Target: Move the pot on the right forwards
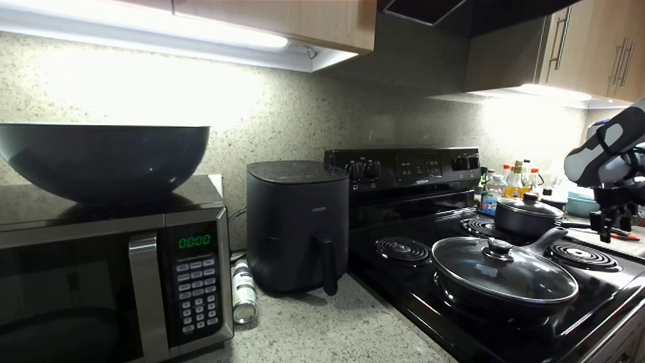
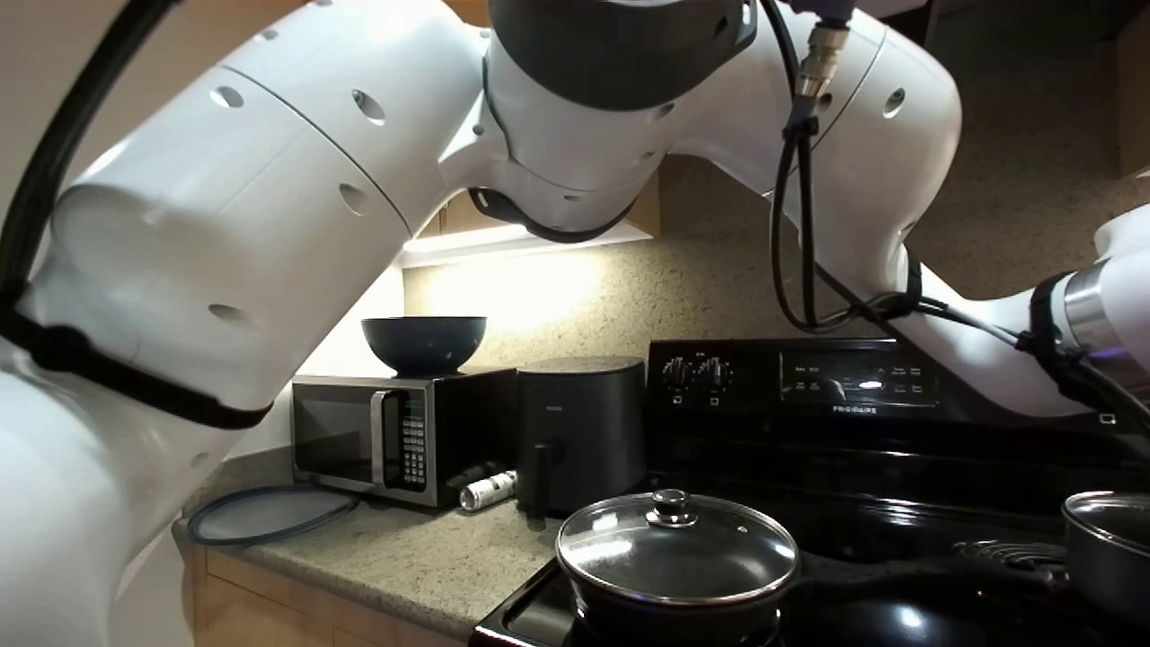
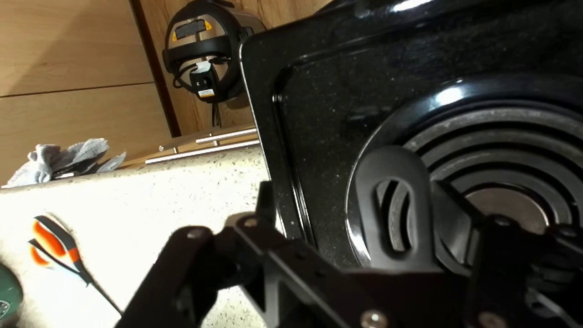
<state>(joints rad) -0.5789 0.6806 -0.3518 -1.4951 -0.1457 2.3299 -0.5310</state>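
The pot [image 1: 526, 222] is a small, deep, dark saucepan with a glass lid, standing at the right rear of the stove. In an exterior view its dark handle points toward my gripper [image 1: 612, 227]. The pot also shows, cut off, at the right edge of an exterior view [image 2: 1110, 566]. In the wrist view my gripper [image 3: 355, 196] is open. The looped end of a dark handle [image 3: 419, 205] lies between its fingers, close to the right finger, with a wide gap to the left finger. The gripper's body hides the rest of this handle and the pot in this view.
The wide pan [image 1: 504, 287] with a glass lid stands on the front left burner, its handle reaching toward the pot. The front right coil [image 3: 514, 182] lies beneath the handle. Bottles [image 1: 514, 184] stand behind the pot. Orange-handled pliers [image 3: 57, 243] lie on the counter.
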